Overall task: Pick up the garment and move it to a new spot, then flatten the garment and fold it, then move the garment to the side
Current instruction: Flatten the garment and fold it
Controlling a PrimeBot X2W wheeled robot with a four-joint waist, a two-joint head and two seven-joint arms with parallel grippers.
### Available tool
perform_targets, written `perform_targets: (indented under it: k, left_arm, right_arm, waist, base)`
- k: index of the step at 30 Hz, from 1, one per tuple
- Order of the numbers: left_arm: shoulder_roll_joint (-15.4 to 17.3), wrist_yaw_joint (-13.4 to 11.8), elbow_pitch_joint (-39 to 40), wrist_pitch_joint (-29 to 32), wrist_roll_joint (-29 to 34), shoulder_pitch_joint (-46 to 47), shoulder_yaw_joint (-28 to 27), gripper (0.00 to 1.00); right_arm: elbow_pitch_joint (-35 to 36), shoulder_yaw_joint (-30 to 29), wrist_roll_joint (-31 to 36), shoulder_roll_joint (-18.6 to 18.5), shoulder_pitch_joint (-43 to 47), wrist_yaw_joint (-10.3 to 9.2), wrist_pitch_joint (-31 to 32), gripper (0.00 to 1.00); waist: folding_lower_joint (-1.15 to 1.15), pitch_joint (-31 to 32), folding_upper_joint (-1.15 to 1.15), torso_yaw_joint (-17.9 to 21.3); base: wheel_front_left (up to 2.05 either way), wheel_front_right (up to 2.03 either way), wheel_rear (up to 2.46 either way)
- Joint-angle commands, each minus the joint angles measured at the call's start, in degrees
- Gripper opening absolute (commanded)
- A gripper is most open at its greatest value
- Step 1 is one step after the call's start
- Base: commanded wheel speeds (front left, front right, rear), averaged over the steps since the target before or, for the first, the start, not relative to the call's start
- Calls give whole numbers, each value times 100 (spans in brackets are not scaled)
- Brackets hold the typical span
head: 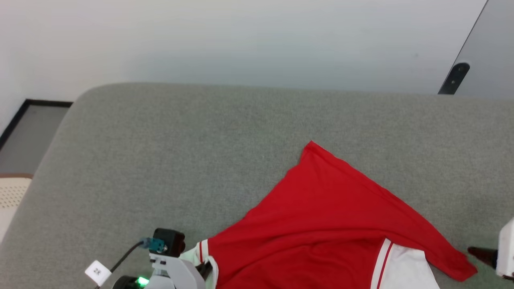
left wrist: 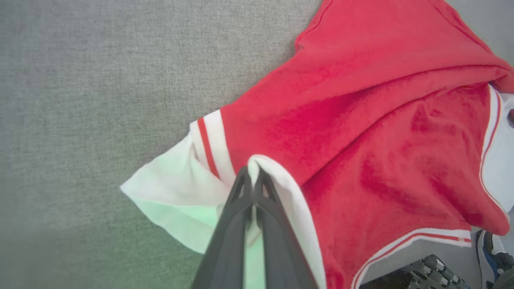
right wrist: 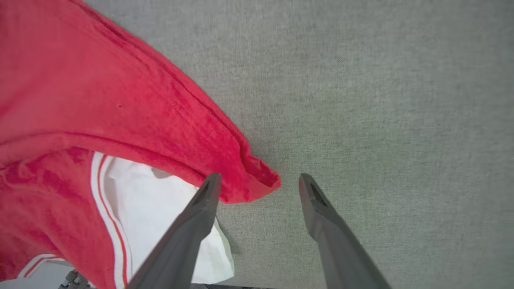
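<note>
Pinching shirt (head: 321,224) sleeve with left gripper (left wrist: 253,173) at cushion's (head: 160,152) front edge, with right gripper (right wrist: 259,180) spread at red corner, gripping nothing. Risk of dragging one-sided: bunching fabric or pulling it off that edge.

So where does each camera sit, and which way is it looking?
Head view: on the robot's head, looking forward and down at the red fabric shirt with white sleeves on the grey fabric cushion; the left arm's pale wrist shows lower left.
Left wrist view: on the left wrist, looking along the left gripper, shut on the shirt's white sleeve edge.
Right wrist view: on the right wrist, looking along the open right gripper, the shirt's red corner between its fingers.
Shared: all three show the shirt and cushion.
</note>
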State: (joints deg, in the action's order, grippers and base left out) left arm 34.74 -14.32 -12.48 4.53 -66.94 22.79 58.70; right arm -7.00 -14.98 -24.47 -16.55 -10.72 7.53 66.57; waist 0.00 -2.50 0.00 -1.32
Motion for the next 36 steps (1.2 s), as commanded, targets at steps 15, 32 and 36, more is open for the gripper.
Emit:
perform_targets:
  k: [15, 32, 36]
  left_arm:
    - [123, -204, 109, 38, 45, -159, 74, 0]
    - [-132, -280, -1, 275, 202, 246, 191, 0]
    - [-280, -201, -87, 300, 246, 375, 239, 0]
  right_arm:
    - [524, 1191, -404, -103, -672, -8, -1287, 100]
    - [-2295, 3991, -1305, -550, -3164, -8, -2625, 100]
    - [-3023, 4404, -1457, -531, -3676, -8, -2541, 100]
  waist:
    - [0, 299, 0, -242]
    - [0, -74, 0, -848]
    - [0, -184, 0, -1042]
  base:
    - [0, 0, 0]
    - [0, 0, 0]
    - [0, 0, 0]
